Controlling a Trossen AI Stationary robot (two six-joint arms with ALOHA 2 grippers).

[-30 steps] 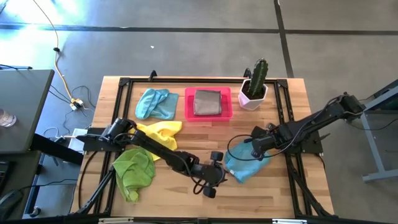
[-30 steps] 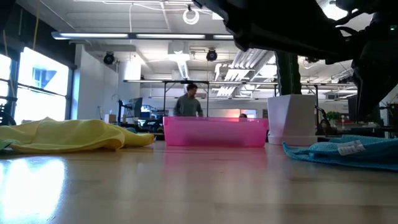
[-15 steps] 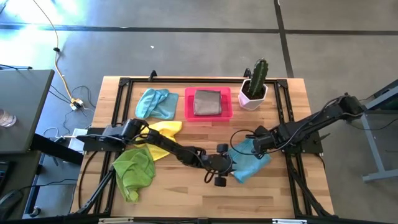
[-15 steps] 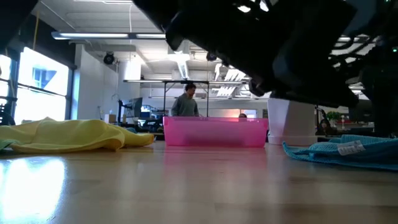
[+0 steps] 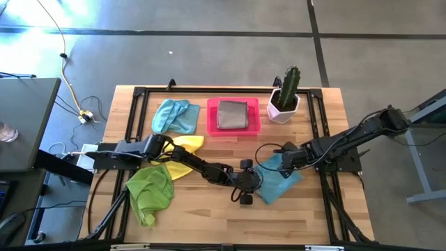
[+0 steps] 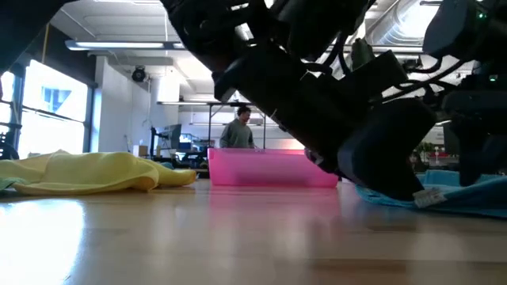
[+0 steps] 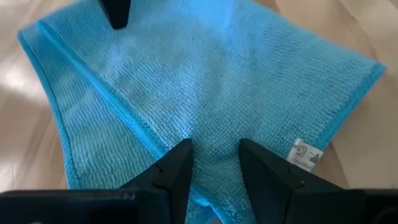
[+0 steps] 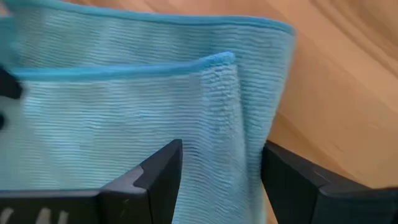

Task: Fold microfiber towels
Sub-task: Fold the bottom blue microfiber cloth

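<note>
On the bench (image 5: 209, 209), a light blue towel (image 5: 279, 183) lies partly folded at about four o'clock from the bench's middle, and both arms work over it. The left claw (image 5: 245, 187) sits at the towel's nine-o'clock edge; in its wrist view its two fingers stand a little apart, tips down on the cloth with a strip of blue between them, so it reads as parted, not clamped. The right claw (image 5: 284, 159) hangs over the towel's twelve-o'clock edge, its fingers about half open in its own wrist view, with the blue pile between them and nothing gripped. Elsewhere, a second light blue towel (image 5: 175, 116) lies at eleven o'clock, a yellow towel (image 5: 182, 145) at nine, a lime green towel (image 5: 150, 192) at eight, and a grey towel (image 5: 232, 114) sits folded in the pink tray (image 5: 212, 118) at twelve, beside a potted cactus (image 5: 286, 94). The blue towel looks light, limp and napped, likely to drag and bunch rather than slide; it will not hold a crease unless pressed. The stitched hem and the corners look the best holds, especially the corner by the white label (image 7: 303, 152), pinching both layers of the fold together.
</note>
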